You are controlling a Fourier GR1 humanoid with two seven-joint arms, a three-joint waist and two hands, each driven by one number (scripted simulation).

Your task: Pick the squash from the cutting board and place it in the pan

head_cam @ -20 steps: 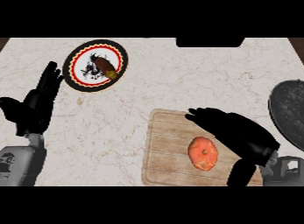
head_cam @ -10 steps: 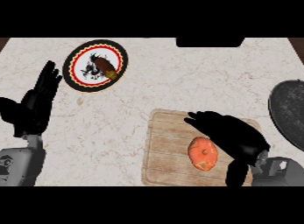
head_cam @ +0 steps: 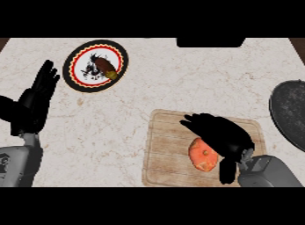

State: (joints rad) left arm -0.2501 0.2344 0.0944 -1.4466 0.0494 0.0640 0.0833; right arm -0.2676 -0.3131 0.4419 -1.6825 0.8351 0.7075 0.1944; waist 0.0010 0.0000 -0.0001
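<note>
Shifted leftward since a second ago, the right hand [head_cam: 221,136] arches open-fingered over the squash [head_cam: 202,157], probably firm, smooth and light, best clasped across its middle

surface: marble counter [head_cam: 180,88] | on it: patterned plate [head_cam: 80,83] far-left, cutting board [head_cam: 164,149] near, pan [head_cam: 297,114] right
</note>
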